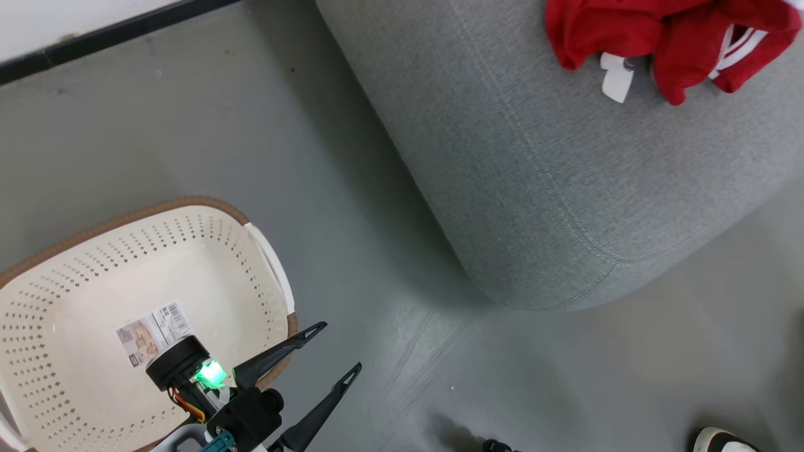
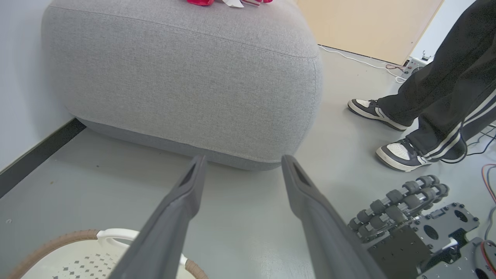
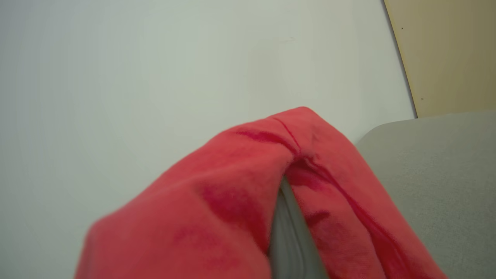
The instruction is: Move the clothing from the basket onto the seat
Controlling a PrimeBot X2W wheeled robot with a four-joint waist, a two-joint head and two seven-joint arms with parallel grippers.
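The cream basket (image 1: 38,301) stands on the floor at the lower left, holding nothing but a paper label (image 1: 154,333); its brown rim (image 2: 54,242) also shows in the left wrist view. My left gripper (image 1: 336,350) hovers beside the basket's right handle, open and empty, its fingers (image 2: 186,201) pointing toward the grey seat (image 1: 565,176). Red clothing (image 1: 666,37) with white stripes and a white tag lies bunched on the seat's top, and its edge (image 2: 199,2) peeks over the seat (image 2: 186,77). In the right wrist view, red clothing (image 3: 232,201) wraps my right gripper (image 3: 286,205), which is shut on it above the seat (image 3: 438,186).
A person in dark striped trousers (image 2: 445,89) and white-and-black shoes (image 2: 403,155) stands to the right of the seat; one shoe (image 1: 722,441) shows at the head view's bottom edge. A white wall with black skirting (image 1: 94,37) runs behind. Cables and the robot's wheeled base (image 2: 410,217) lie nearby.
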